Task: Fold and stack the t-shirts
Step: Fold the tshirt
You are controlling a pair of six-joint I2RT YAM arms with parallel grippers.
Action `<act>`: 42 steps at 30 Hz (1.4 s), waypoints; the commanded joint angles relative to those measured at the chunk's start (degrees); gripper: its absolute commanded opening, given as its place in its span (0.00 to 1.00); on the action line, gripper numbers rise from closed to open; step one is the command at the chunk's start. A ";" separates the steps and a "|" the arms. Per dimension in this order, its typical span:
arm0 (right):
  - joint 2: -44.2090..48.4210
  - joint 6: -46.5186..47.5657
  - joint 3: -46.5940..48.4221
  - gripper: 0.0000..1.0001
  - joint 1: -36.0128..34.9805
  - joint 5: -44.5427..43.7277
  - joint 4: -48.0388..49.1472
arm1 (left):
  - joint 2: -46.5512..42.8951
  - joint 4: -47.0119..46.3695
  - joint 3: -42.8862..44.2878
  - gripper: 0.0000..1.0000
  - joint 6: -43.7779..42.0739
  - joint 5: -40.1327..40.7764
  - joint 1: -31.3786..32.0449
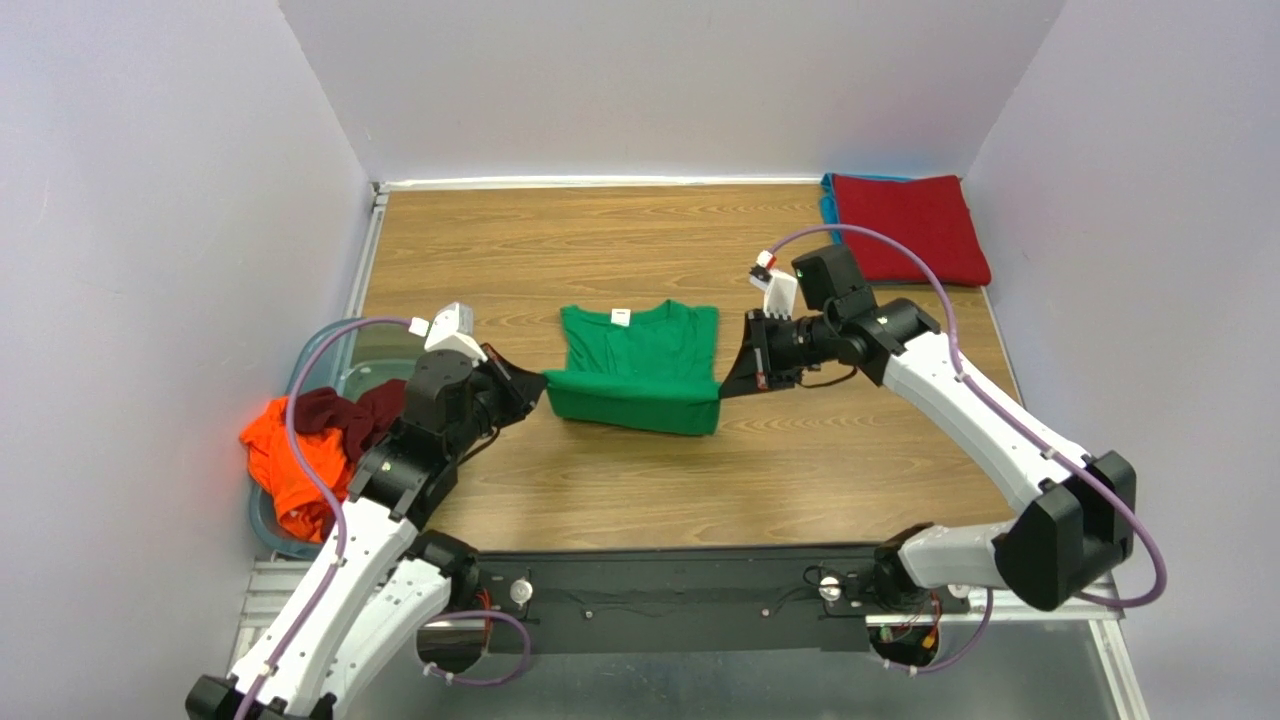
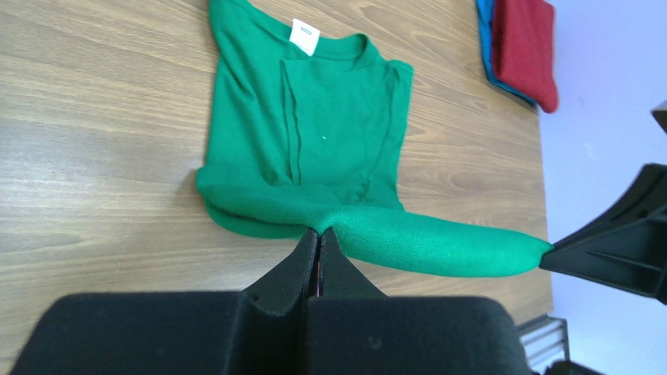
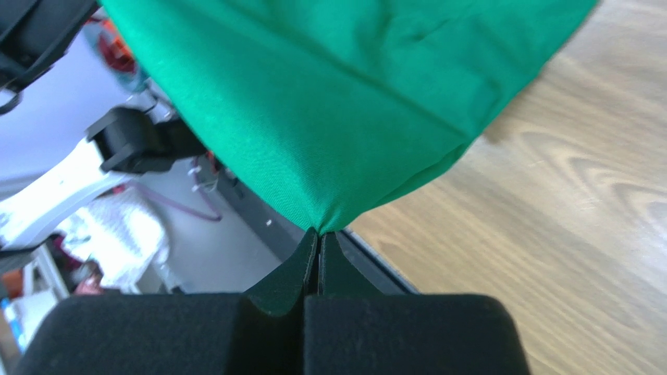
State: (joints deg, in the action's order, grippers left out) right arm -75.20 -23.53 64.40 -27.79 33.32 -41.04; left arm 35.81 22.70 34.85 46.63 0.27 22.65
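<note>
between left hand (image 1: 535, 389) and right hand (image 1: 730, 384) — green t-shirt (image 1: 639, 360), fold pinched

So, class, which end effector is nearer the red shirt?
Right. The right end effector grips the green shirt at its right end, short of the red shirt in the far corner. The left end effector grips the opposite end, farther off.

Wooden table (image 1: 601, 495): green t-shirt (image 1: 639, 360) centre, t-shirt stack (image 1: 909, 225) (red topmost) far-right corner.

Green t-shirt (image 1: 639, 360) half-folded, near hem lifted; red one (image 1: 909, 225) folded far right; orange (image 1: 278, 468), maroon (image 1: 349, 413) heaped left
</note>
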 commanded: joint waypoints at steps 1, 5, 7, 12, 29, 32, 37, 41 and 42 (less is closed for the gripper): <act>-2.40 0.59 3.27 0.01 -0.07 -7.38 -1.15 | 3.81 -3.10 3.29 0.00 -0.49 6.66 0.02; -4.25 0.41 5.47 0.01 0.11 -12.66 -1.06 | 7.69 -5.12 4.96 0.00 -1.54 7.99 -0.07; -4.78 0.41 6.61 0.01 0.28 -13.89 -1.06 | 9.53 -5.91 5.93 0.00 -1.98 8.34 -0.07; -6.45 0.41 8.28 0.01 0.81 -17.32 -0.45 | 12.70 -8.28 7.77 0.00 -3.12 10.10 -0.07; -14.27 0.59 16.10 0.01 3.01 -25.67 2.80 | 27.81 -15.58 14.54 0.00 -5.76 12.12 -1.38; -15.59 0.50 17.42 0.01 3.36 -25.59 3.94 | 29.75 -15.93 15.68 0.00 -5.85 12.56 -2.08; -17.96 0.33 19.53 0.01 4.06 -25.15 5.53 | 32.91 -17.25 17.35 0.00 -6.73 11.95 -3.49; -20.07 0.06 21.29 0.01 4.67 -25.15 5.97 | 35.72 -18.39 18.76 0.00 -7.61 10.45 -4.55; -20.42 0.06 21.81 0.01 4.76 -25.15 6.06 | 36.25 -18.48 19.02 0.00 -7.78 10.28 -4.72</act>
State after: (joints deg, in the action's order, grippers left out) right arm -94.02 -23.83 83.57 -24.51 11.35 -35.66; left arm 70.43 6.57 51.92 41.15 8.32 19.57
